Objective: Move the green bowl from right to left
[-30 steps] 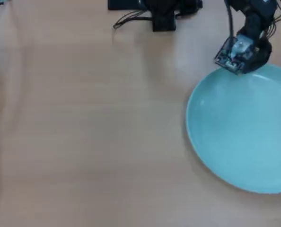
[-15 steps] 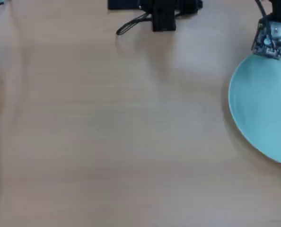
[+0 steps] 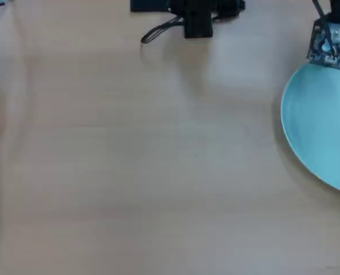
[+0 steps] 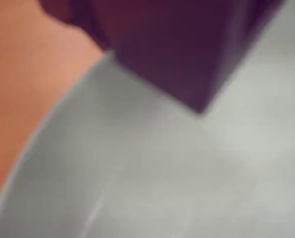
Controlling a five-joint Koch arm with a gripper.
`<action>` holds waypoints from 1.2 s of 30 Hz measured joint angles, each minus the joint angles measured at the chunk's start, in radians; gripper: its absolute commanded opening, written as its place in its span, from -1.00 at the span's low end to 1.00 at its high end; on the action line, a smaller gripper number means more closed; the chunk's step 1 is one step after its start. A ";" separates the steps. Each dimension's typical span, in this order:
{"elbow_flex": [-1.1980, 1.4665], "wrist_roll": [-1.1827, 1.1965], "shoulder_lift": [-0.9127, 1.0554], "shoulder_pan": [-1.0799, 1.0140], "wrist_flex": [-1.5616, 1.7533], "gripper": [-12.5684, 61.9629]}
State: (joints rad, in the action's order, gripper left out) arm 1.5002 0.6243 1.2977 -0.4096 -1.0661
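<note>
A big wooden table [image 3: 130, 160] fills the overhead view. A black box [image 3: 187, 11] sits at the table's top edge, with thin black wires [image 3: 158, 31] beside it.

The green bowl [image 3: 321, 129] is lying at the right edge of the overhead view, partly cut off by the frame, flat on the pale wooden worktop [image 3: 147, 154]. The end effector [image 3: 328, 57] is sitting right at the bowl's upper rim; its jaws are hidden under the wrist. A black arm base [image 3: 196, 14] with a cable loop [image 3: 158, 31] is showing at the top edge.
</note>
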 measured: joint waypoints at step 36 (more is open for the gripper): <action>-0.462 -0.383 0.268 -0.529 -0.621 -0.17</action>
State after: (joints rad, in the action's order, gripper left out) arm 1.0385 0.2408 1.5662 -0.9388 -1.6874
